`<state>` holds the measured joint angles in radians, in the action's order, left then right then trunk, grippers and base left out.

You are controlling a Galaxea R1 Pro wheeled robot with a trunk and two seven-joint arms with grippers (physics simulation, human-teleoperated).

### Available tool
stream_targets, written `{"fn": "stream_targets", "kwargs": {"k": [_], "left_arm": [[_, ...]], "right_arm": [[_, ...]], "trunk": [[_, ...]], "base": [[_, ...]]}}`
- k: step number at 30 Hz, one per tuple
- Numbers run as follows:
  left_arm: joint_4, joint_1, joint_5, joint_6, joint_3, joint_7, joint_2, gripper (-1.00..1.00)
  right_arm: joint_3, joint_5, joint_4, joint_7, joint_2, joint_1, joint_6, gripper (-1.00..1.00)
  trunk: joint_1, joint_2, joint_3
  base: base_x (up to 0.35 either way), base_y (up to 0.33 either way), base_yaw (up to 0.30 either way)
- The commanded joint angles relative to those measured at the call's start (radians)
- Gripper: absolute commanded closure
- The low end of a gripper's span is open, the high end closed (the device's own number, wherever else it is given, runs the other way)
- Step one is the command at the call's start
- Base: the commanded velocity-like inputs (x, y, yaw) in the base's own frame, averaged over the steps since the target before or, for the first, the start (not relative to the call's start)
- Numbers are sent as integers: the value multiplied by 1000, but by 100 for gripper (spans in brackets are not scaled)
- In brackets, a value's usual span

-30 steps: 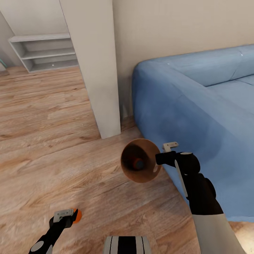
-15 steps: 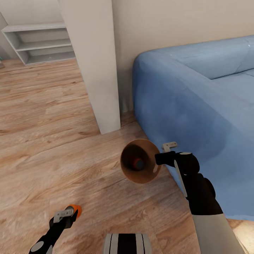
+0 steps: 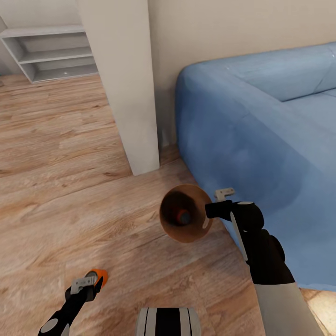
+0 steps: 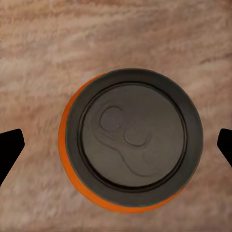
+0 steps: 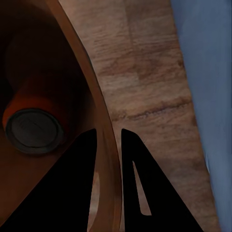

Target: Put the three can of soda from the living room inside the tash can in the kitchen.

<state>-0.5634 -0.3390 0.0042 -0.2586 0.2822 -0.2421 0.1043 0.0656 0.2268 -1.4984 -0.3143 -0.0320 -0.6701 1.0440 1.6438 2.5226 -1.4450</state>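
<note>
Over the wood floor (image 3: 70,196) beside the blue sofa (image 3: 280,121), my right gripper (image 5: 110,145) pinches the tash can (image 3: 186,219) rim at three o'clock, so my left gripper (image 4: 116,145), spread wide around an orange can (image 4: 130,140), should close squarely before lifting

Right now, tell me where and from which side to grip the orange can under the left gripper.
Grip the orange can around its round side wall, coming straight down from above. It stands upright on the wood floor, lid facing the left wrist camera, with the left gripper centred over it and a dark finger on either side, so closing them should pinch opposite sides.
</note>
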Motion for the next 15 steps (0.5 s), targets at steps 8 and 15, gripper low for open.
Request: {"fn": "stream_targets", "kwargs": {"k": [8, 15], "left_arm": [[-1, 0, 2, -2, 0, 1, 0, -100], [2, 3, 1, -8, 0, 3, 0, 100]], "right_arm": [[1, -29, 2, -3, 0, 1, 3, 100], [1, -29, 3, -3, 0, 1, 3, 100]], "trunk": [[0, 0, 0], [0, 0, 0]], "base": [[0, 0, 0], [0, 0, 0]]}}
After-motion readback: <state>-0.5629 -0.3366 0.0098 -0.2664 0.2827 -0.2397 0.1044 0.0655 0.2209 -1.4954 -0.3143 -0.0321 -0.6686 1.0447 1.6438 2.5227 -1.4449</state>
